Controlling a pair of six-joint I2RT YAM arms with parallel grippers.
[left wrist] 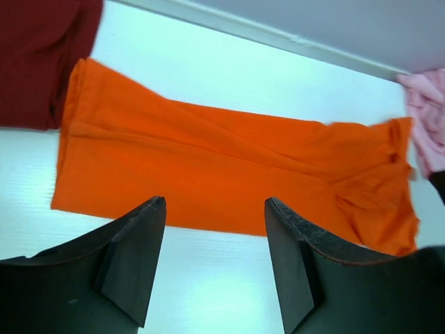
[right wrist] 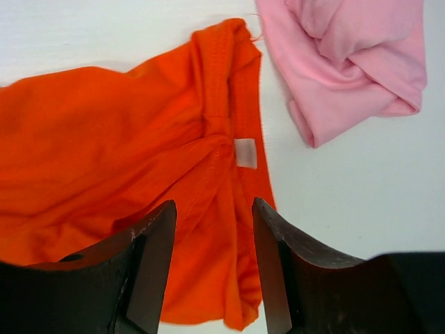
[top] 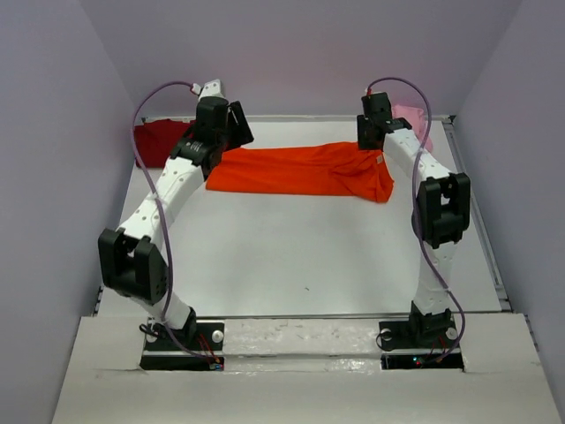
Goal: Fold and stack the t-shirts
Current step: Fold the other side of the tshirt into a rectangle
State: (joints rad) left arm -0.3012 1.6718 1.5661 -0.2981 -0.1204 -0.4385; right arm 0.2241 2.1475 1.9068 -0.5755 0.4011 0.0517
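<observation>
Orange shirt [top: 305, 170] is laid out as a long folded band across the upper middle of the table [top: 291, 256] in the top view. The red shirt [left wrist: 35, 56] sits in the upper left, right up against the orange one's left end. The pink shirt [right wrist: 348, 62] is bunched in the upper right, just beside the orange one's right end with a sliver of table between them. Left fingers [left wrist: 135, 250] are apart over the orange shirt's near edge, nothing in them. Right fingers [right wrist: 149, 257] are apart too, over the rumpled end with the little white tag [right wrist: 245, 153]. Can't tell if they touch the cloth.
</observation>
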